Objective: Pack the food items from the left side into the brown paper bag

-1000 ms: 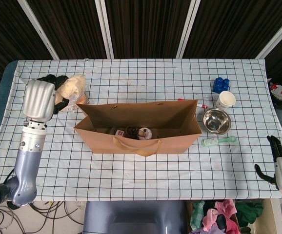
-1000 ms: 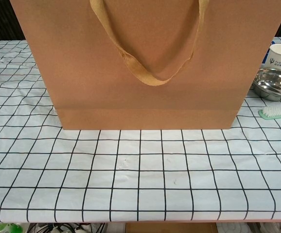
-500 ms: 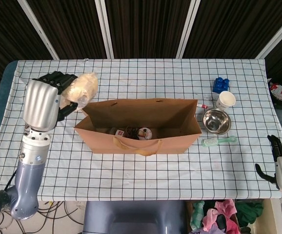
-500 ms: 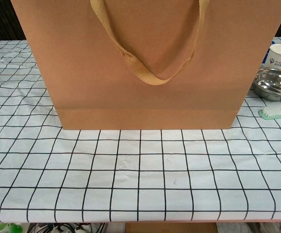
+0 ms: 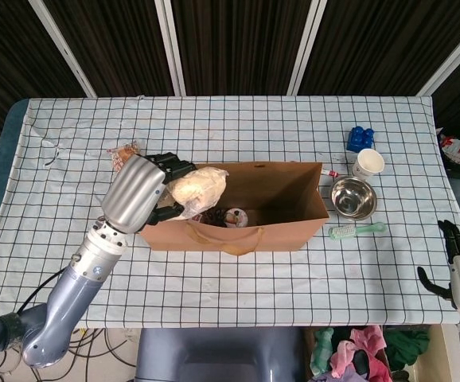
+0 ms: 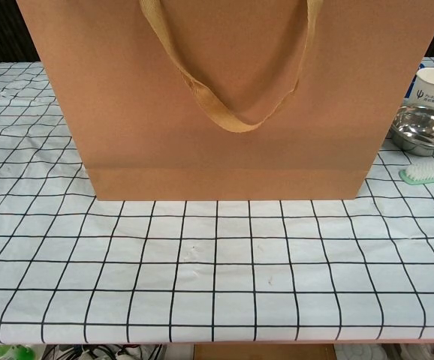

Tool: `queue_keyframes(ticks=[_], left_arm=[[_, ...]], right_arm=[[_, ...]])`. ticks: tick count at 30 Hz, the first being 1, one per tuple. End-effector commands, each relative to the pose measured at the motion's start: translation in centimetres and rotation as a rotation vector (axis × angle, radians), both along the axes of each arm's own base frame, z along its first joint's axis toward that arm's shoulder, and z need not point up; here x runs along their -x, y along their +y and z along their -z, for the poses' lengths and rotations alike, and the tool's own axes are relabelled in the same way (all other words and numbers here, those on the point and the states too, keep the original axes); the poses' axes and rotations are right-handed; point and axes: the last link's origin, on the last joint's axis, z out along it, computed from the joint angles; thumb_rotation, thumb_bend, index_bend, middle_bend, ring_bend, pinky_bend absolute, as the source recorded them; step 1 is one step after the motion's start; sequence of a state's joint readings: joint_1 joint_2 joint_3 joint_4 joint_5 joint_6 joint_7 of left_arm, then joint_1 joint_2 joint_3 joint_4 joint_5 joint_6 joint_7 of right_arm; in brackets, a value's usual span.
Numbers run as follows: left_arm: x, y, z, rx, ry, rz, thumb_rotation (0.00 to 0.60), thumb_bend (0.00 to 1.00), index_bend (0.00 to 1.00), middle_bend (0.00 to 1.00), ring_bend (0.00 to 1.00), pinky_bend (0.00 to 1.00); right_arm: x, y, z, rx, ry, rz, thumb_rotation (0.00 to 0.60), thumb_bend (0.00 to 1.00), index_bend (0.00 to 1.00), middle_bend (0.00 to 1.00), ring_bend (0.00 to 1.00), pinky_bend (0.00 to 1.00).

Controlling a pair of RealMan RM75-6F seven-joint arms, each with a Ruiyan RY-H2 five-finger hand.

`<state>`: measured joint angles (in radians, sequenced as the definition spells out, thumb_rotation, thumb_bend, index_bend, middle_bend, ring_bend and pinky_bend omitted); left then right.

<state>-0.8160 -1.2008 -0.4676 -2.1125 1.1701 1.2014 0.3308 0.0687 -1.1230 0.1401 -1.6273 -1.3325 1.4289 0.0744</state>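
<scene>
Left hand (image 5: 138, 193) gripping wrapped bread (image 5: 197, 189) over left end of open paper bag (image 5: 274, 208); right hand (image 5: 458, 263) fingers apart, holding nothing.

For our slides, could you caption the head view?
Left hand holds wrapped bread over the open brown paper bag.

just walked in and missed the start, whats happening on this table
The robot's left hand holds a wrapped bread bun over the left end of the open brown paper bag, which already has a few items inside. One more small packaged snack lies on the checkered tablecloth left of the bag. The right hand rests idle at the table's right edge, holding nothing.
</scene>
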Motion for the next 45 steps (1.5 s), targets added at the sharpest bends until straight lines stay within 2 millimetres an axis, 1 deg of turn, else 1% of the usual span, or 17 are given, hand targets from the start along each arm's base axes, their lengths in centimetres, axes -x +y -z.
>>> queue_keyframes(ticks=[1, 5, 8, 11, 13, 16, 19, 21, 23, 27, 30, 31, 33, 38, 41, 45], left_arm=[[-0.4, 0.9, 0.9, -0.006, 0.013, -0.008, 0.6, 0.58, 0.59, 0.61, 0.49, 0.66], [-1.0, 1.9, 1.8, -0.034, 0.004, -0.013, 0.6, 0.57, 0.59, 0.6, 0.48, 0.65], [-1.0, 2.6, 2.5, -0.044, 0.03, -0.027, 0.6, 0.54, 0.56, 0.57, 0.45, 0.63], [-0.5, 3.0, 3.1, -0.024, 0.067, -0.06, 0.6, 0.44, 0.47, 0.46, 0.36, 0.55], [0.0, 3.2, 3.5, 0.002, 0.098, -0.082, 0.6, 0.33, 0.35, 0.34, 0.26, 0.47], [0.8, 3.5, 3.7, 0.056, 0.158, -0.122, 0.6, 0.2, 0.23, 0.21, 0.14, 0.35], [1.2, 3.8, 3.4, 0.076, 0.186, -0.152, 0.6, 0.13, 0.17, 0.14, 0.05, 0.26], [1.3, 3.9, 3.1, 0.079, 0.191, -0.162, 0.6, 0.12, 0.16, 0.12, 0.02, 0.23], [1.4, 4.1, 2.6, 0.062, 0.189, -0.17, 0.6, 0.12, 0.16, 0.12, 0.02, 0.23], [2.1, 4.7, 1.0, -0.079, 0.228, -0.173, 0.6, 0.12, 0.16, 0.12, 0.02, 0.22], [3.3, 5.2, -0.4, -0.232, 0.308, -0.191, 0.6, 0.12, 0.16, 0.13, 0.02, 0.22], [3.6, 5.2, -0.7, -0.257, 0.323, -0.195, 0.6, 0.12, 0.16, 0.13, 0.02, 0.22], [4.5, 5.2, -1.8, -0.341, 0.354, -0.214, 0.6, 0.12, 0.16, 0.13, 0.02, 0.21], [5.9, 5.4, -4.4, -0.482, 0.338, -0.253, 0.6, 0.12, 0.16, 0.14, 0.02, 0.18], [6.8, 5.6, -5.4, -0.552, 0.353, -0.273, 0.6, 0.12, 0.16, 0.14, 0.02, 0.17], [8.2, 5.9, -5.6, -0.593, 0.403, -0.295, 0.6, 0.12, 0.16, 0.14, 0.02, 0.18]], right_arm=[[0.0, 0.0, 0.0, 0.0, 0.0, 0.0, 0.6, 0.27, 0.03, 0.05, 0.16, 0.28], [0.0, 0.0, 0.0, 0.001, 0.002, -0.002, 0.6, 0.27, 0.03, 0.05, 0.16, 0.28], [0.1, 0.0, 0.0, 0.003, 0.0, 0.001, 0.6, 0.27, 0.03, 0.05, 0.16, 0.28], [0.1, 0.0, -0.1, 0.003, -0.001, 0.001, 0.6, 0.27, 0.03, 0.05, 0.16, 0.28], [0.1, 0.0, -0.1, 0.001, 0.0, 0.002, 0.6, 0.27, 0.03, 0.05, 0.16, 0.28], [0.1, -0.1, -0.1, 0.004, -0.002, 0.002, 0.6, 0.27, 0.03, 0.05, 0.16, 0.28], [0.0, -0.1, -0.1, 0.006, 0.0, 0.0, 0.6, 0.27, 0.03, 0.05, 0.16, 0.28], [0.1, 0.0, -0.1, 0.008, -0.001, 0.001, 0.6, 0.27, 0.03, 0.05, 0.16, 0.28], [0.1, 0.0, -0.1, 0.01, -0.002, 0.001, 0.6, 0.27, 0.03, 0.05, 0.16, 0.28], [0.0, 0.0, -0.1, 0.009, -0.002, 0.0, 0.6, 0.27, 0.03, 0.05, 0.16, 0.28], [0.0, 0.0, 0.0, 0.008, -0.002, 0.0, 0.6, 0.27, 0.03, 0.05, 0.16, 0.28], [0.0, -0.1, 0.0, 0.008, -0.002, 0.0, 0.6, 0.27, 0.03, 0.05, 0.16, 0.28], [0.0, -0.1, 0.0, 0.008, -0.002, -0.001, 0.6, 0.27, 0.03, 0.05, 0.16, 0.28], [0.0, -0.1, 0.1, 0.003, -0.001, 0.0, 0.6, 0.27, 0.03, 0.05, 0.16, 0.28], [0.0, -0.1, 0.1, 0.002, 0.002, -0.001, 0.6, 0.27, 0.03, 0.05, 0.16, 0.28], [0.0, -0.1, 0.1, 0.006, 0.003, 0.0, 0.6, 0.27, 0.03, 0.05, 0.16, 0.28]])
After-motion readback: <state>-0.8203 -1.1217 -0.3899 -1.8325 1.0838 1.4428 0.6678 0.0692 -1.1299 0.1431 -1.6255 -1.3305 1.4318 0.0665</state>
